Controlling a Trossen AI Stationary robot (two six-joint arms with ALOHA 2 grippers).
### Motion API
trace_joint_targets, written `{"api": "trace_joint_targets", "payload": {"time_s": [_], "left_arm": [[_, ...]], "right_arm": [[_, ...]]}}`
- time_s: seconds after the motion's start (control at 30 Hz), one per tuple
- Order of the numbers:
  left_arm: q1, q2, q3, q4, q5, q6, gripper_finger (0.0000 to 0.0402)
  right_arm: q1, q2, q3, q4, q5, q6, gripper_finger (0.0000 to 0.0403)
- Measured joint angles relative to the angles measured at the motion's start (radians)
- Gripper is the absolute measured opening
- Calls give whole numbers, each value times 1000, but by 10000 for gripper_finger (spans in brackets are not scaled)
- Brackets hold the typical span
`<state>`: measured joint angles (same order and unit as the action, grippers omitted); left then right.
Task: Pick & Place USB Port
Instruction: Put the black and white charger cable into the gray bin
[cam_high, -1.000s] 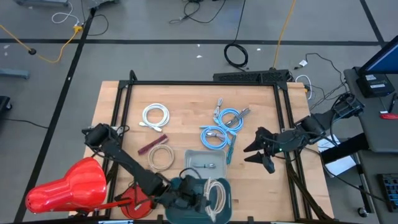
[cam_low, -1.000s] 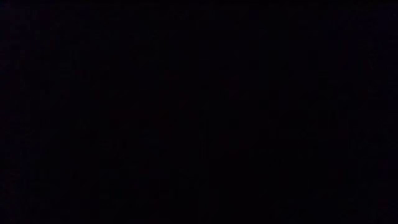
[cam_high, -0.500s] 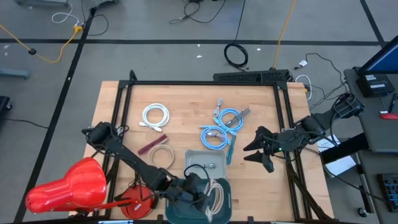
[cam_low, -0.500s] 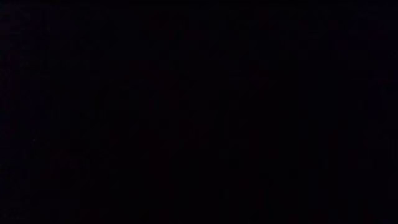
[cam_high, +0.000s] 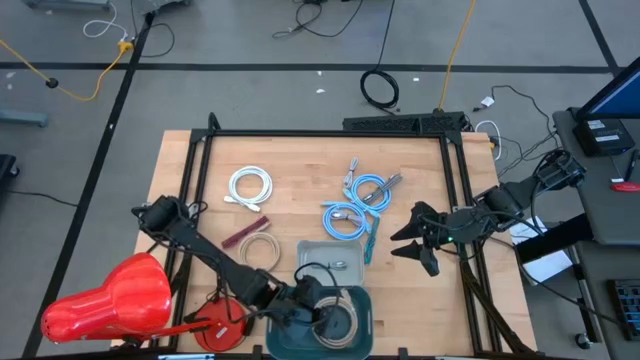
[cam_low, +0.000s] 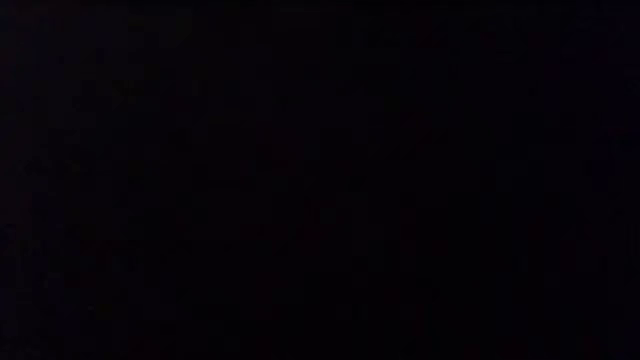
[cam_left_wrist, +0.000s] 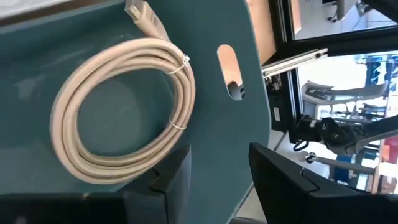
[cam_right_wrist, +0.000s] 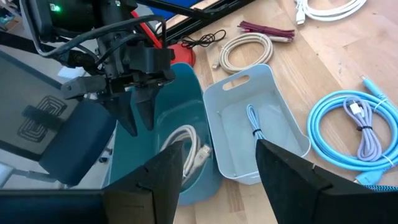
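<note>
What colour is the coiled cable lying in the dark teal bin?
Beige coiled cable; clearest in the left wrist view.

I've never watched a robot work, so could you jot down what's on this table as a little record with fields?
Left gripper: fingers open, above the dark teal plastic bin
In that bin: coiled beige cable, lying loose
Right gripper: open, waiting at the table's right side
Pale grey plastic bin: holds one small blue cable
Wooden table: coiled white cable, coiled light blue cables
</note>
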<state>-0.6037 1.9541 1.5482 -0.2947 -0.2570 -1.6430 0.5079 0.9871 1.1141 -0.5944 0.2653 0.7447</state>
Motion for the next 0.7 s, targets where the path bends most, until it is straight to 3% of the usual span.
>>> {"api": "trace_joint_targets", "payload": {"time_s": [0.3, 0.7], "left_arm": [[40, -69, -1, -77, 38, 91, 147], [106, -353, -1, -214, -281, 332, 147]], "right_arm": [[0, 1, 0, -28, 15, 2, 192], [-12, 31, -11, -166, 220, 46, 192]]}}
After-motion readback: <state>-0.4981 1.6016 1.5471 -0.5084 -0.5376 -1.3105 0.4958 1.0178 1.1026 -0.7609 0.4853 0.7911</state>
